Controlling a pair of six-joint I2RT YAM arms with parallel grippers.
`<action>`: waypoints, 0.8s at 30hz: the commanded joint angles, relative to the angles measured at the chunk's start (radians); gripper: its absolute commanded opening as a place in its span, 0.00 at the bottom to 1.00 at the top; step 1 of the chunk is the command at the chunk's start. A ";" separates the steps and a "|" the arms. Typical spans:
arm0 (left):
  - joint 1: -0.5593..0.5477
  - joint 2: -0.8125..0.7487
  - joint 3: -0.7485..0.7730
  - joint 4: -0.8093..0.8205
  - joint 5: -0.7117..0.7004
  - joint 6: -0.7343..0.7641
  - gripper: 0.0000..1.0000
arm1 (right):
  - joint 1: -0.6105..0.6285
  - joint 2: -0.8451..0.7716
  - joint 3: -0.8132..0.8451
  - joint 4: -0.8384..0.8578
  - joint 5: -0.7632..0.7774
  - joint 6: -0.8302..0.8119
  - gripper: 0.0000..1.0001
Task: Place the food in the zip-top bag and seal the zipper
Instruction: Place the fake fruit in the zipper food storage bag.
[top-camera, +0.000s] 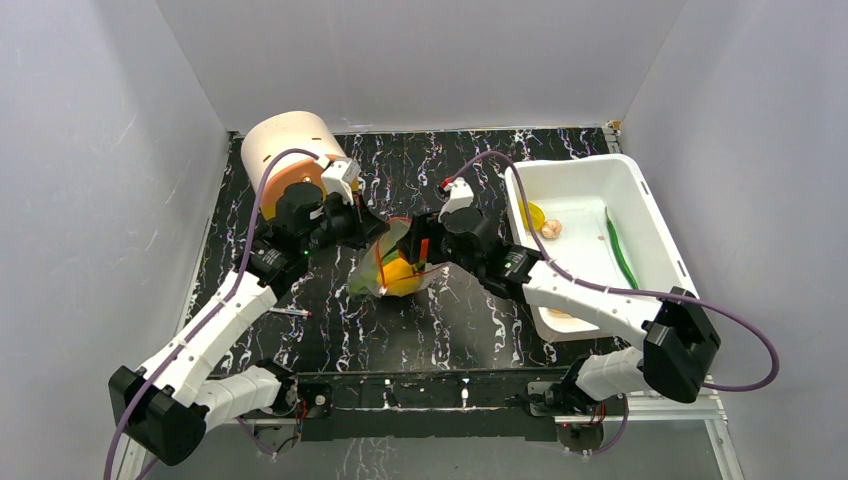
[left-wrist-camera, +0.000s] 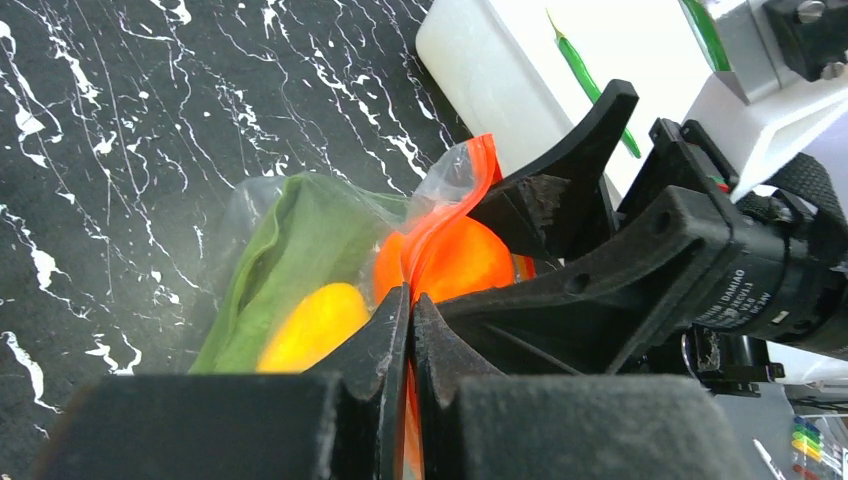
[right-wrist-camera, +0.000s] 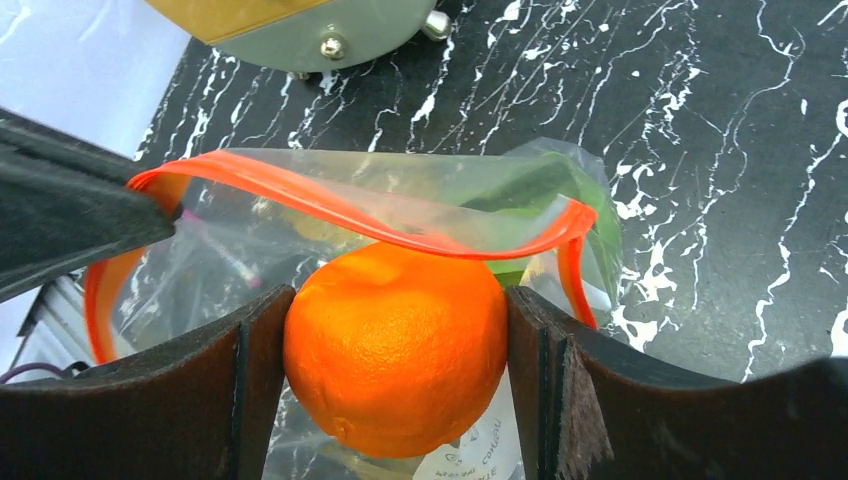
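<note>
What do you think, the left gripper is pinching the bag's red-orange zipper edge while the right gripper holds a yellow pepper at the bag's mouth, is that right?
One thing is off: the right gripper holds an orange round fruit, not a yellow pepper, as the right wrist view shows. The left gripper does pinch the zipper of the zip-top bag.

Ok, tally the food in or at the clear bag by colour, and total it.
Orange: 1, the orange fruit in the right pincer, at the mouth of the bag
Yellow: 1, the yellow piece inside
Green: 1, the green piece inside
Total: 3
</note>
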 joint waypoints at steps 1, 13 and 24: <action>-0.002 -0.040 -0.010 0.015 0.044 -0.016 0.00 | 0.006 0.012 -0.012 0.084 0.075 -0.042 0.54; -0.002 -0.017 -0.013 0.006 0.033 0.018 0.00 | 0.006 -0.007 0.049 -0.019 0.077 -0.053 0.89; -0.002 0.006 -0.020 -0.022 -0.029 0.098 0.00 | 0.002 -0.083 0.165 -0.196 0.072 -0.177 0.86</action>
